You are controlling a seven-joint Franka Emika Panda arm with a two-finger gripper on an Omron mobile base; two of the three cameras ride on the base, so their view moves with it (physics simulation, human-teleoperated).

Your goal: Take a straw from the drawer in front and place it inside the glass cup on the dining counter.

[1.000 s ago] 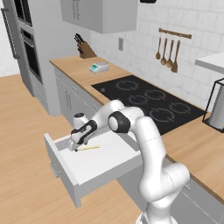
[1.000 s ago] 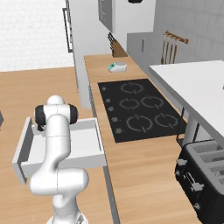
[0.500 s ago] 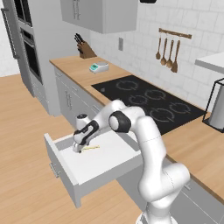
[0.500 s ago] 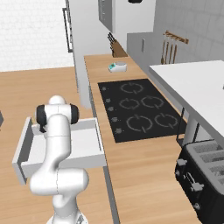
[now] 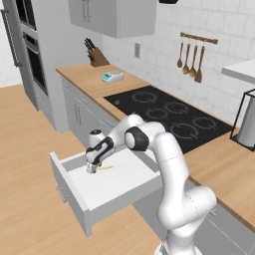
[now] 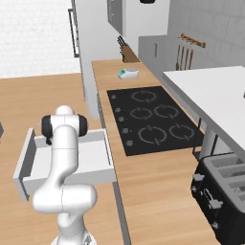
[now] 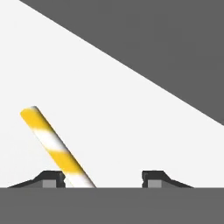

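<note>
Left base view: the drawer stands pulled out below the wood worktop that carries the black hob. My gripper is lowered into the drawer, its tips at the white floor. The straw lies flat on that floor, just beside the gripper.

Right base view: the drawer is open at the left; my arm stands in front of it and hides the gripper and the straw.

Hand view: the straw, yellow with white bands, runs diagonally over the white drawer floor, its lower end just inside my left fingertip. The fingertips stand apart with a clear gap, nothing clamped between them.
</note>
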